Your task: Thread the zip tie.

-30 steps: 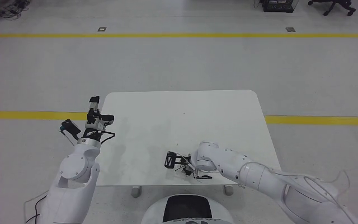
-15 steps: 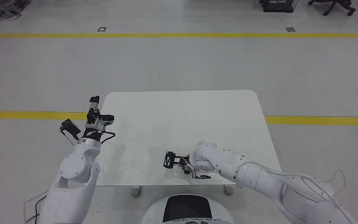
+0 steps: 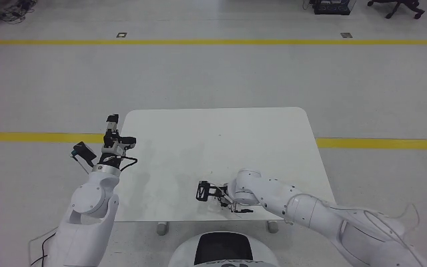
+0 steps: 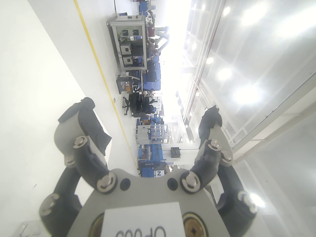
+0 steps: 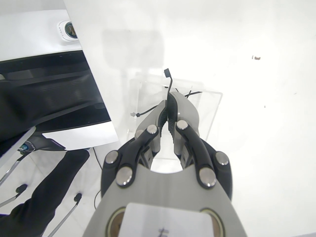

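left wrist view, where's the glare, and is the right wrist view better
Left wrist view: ceiling lights flare white beyond the open left claw. Right wrist view: even light on the white table; the thin black zip tie in the right claw stands out.

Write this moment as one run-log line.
right gripper: shut on zip tie, over clear tray | left gripper: open, at table edge

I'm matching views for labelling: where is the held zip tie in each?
Top view: at the right end effector tips, too small to pick out.
Right wrist view: zip tie pinched in the jaws, head beyond them.
Left wrist view: faces the hall instead.
Shared landmark: white table.
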Tool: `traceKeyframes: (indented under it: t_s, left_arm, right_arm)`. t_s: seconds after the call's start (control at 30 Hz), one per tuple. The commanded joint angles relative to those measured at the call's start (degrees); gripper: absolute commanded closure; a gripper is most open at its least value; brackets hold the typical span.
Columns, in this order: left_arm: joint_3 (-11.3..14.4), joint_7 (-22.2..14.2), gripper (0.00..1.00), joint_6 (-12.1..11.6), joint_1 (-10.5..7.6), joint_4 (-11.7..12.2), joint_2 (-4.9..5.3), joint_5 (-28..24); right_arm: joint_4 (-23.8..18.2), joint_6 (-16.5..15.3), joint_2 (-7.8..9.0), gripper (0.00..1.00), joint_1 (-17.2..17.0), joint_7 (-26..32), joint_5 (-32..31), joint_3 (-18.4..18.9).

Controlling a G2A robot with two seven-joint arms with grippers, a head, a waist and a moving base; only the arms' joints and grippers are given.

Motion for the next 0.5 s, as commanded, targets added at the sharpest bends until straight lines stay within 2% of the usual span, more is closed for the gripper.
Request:
traceKeyframes:
  t_s: [0.0, 0.2, 0.47]
  left_arm:
    - [0.0, 0.0, 0.0, 0.0, 0.0, 0.0, 0.0, 0.0]
    - [0.0, 0.0, 0.0, 0.0, 0.0, 0.0, 0.0, 0.0]
    - [0.0, 0.0, 0.0, 0.0, 0.0, 0.0, 0.0, 0.0]
  right_arm:
    - [-1.0, 0.0, 0.79, 1.0, 0.0, -0.3, 0.0, 0.0]
    - [-4.2, 0.0, 3.69, 1.0, 0.0, -3.3, 0.7, 0.0]
    - [-9.0, 0.0, 9.34, 1.0, -0.3, -9.8, 2.1, 0.0]
